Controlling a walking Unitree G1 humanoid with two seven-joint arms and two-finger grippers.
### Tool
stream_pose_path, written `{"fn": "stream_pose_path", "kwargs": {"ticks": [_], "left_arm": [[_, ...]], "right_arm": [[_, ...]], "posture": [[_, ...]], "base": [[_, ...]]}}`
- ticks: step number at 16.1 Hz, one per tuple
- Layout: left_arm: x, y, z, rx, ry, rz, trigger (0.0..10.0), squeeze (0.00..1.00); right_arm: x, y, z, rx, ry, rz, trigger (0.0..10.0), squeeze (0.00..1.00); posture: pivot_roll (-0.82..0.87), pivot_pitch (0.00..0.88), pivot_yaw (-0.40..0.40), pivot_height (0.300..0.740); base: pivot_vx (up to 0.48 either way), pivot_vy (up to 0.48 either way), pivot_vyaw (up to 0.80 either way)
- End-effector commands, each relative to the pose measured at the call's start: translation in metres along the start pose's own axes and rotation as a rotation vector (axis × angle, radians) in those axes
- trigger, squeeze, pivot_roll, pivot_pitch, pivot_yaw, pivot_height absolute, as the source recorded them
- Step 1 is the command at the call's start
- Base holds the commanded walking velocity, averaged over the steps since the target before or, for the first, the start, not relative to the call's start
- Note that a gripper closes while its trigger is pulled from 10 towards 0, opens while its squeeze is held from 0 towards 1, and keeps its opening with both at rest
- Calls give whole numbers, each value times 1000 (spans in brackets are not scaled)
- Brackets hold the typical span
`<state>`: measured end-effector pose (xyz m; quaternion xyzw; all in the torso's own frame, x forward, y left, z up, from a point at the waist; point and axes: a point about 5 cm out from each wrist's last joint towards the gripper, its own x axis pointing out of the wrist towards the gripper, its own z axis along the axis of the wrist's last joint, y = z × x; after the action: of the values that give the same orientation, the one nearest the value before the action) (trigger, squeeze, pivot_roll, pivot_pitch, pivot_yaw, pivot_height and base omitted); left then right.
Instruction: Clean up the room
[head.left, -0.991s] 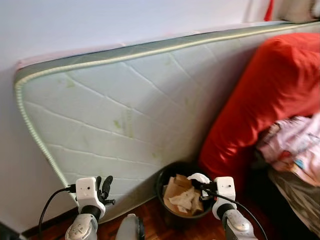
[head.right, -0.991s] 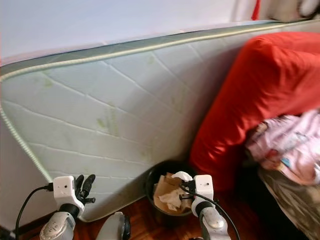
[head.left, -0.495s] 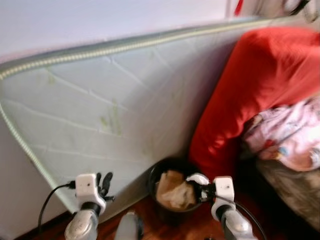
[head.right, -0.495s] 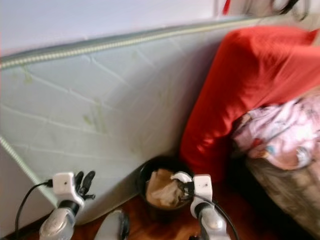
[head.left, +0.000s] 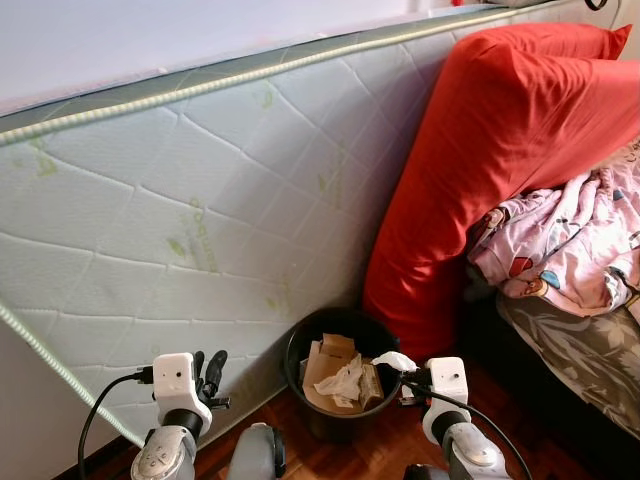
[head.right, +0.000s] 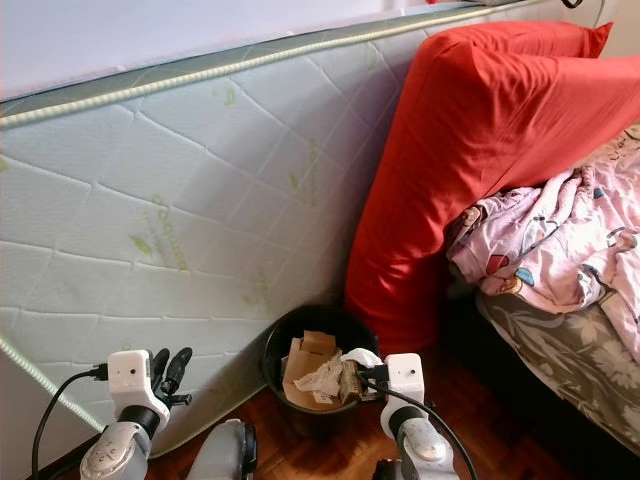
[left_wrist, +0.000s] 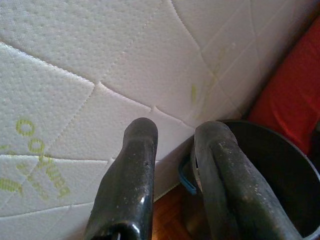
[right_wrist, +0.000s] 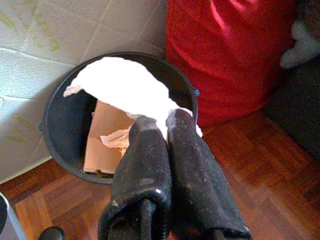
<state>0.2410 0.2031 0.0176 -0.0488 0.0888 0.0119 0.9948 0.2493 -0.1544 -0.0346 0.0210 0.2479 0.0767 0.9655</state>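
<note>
A black bin (head.left: 300, 345) stands on the wood floor against a leaning mattress, with cardboard pieces (head.left: 323, 367) and crumpled paper inside. My right gripper (head.left: 396, 368) is at the bin's near right rim, shut on a white crumpled tissue (right_wrist: 122, 87). In the right wrist view the tissue hangs over the bin's opening (right_wrist: 65, 145). My left gripper (head.left: 208, 372) is held up to the left of the bin, close to the mattress; its fingers (left_wrist: 140, 150) stand slightly open with nothing between them.
A pale quilted mattress (head.left: 200, 200) leans on the wall behind the bin. A big red cushion (head.left: 500, 150) stands right of the bin. Pink patterned clothes (head.left: 580, 240) lie on a dark bed at the right. Parquet floor (head.left: 390, 450) shows in front.
The camera has shifted and the blur has gone, so the scene sits differently in the picture. My right gripper still holds the white tissue at the bin's rim. The left gripper is unchanged.
</note>
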Motion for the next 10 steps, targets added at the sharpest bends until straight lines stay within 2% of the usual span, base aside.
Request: {"fn": "stream_pose_path", "kwargs": {"ticks": [1, 3, 10], "left_arm": [[2, 1, 1, -6, 2, 5, 10000, 0], [2, 1, 2, -6, 1, 6, 10000, 0], [3, 1, 2, -7, 0, 7, 10000, 0]], "right_arm": [[1, 2, 1, -8, 11, 15, 10000, 0], [1, 3, 0, -8, 14, 22, 10000, 0], [2, 4, 0, -13, 31, 33, 10000, 0]], "posture": [[147, 0, -19, 617], [147, 0, -19, 617], [147, 0, -19, 617]], "base": [[0, 0, 0], [0, 0, 0], [261, 0, 0]]}}
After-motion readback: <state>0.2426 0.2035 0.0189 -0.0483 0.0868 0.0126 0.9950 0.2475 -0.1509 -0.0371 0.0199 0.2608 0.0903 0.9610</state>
